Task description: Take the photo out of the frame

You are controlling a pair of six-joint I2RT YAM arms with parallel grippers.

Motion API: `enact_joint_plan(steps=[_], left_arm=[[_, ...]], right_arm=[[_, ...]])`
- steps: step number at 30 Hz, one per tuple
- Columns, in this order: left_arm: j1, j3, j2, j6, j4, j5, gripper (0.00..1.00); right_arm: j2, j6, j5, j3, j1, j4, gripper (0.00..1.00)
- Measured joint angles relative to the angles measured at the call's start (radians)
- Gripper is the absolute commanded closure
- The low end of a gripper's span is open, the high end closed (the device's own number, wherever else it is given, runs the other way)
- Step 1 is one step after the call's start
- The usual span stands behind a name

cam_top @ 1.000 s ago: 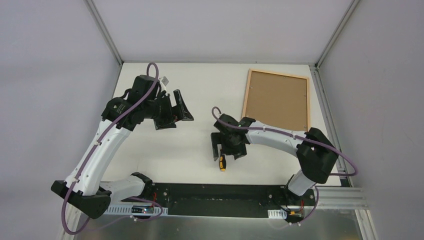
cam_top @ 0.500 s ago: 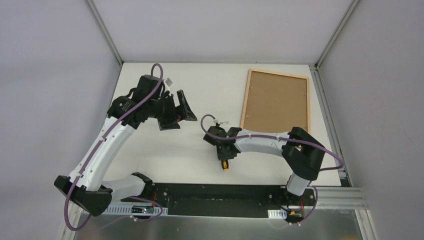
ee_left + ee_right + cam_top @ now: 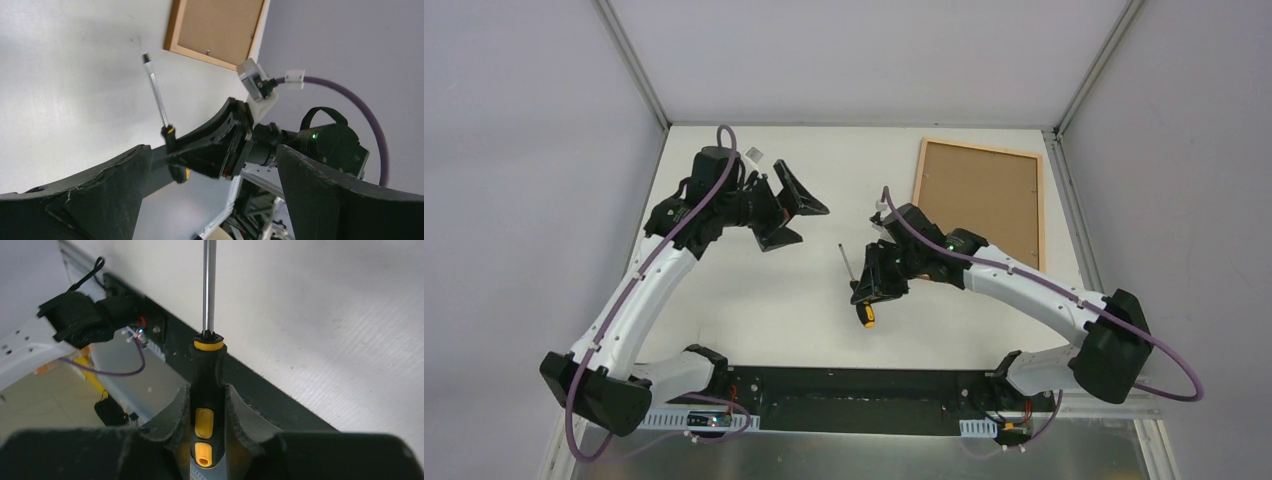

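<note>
The right tool pinches a black-and-yellow screwdriver, the frame lying back-up on the table to its right; the left tool hangs spread.

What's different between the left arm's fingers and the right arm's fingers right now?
The left fingers stand wide apart and hold nothing; the right fingers are clamped on the handle of a screwdriver. The left fingers hang over the left half of the table; the right fingers sit near the middle, closer to the frame. Both pairs are black, and neither touches the frame.
</note>
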Motion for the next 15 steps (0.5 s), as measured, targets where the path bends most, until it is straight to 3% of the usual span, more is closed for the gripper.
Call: enact_joint_plan(steps=[6,15], left_arm=[[-0.010,-0.013,0.121,-0.124,0.147,0.103,0.06],[-0.077,-0.079,0.161,-0.243,0.193,0.119,0.07]], right_arm=[[-0.015,-0.011,-0.137,0.072,-0.008,-0.014,1.00],[-0.062,-0.009,-0.107,0.175,-0.029,-0.026,1.00]])
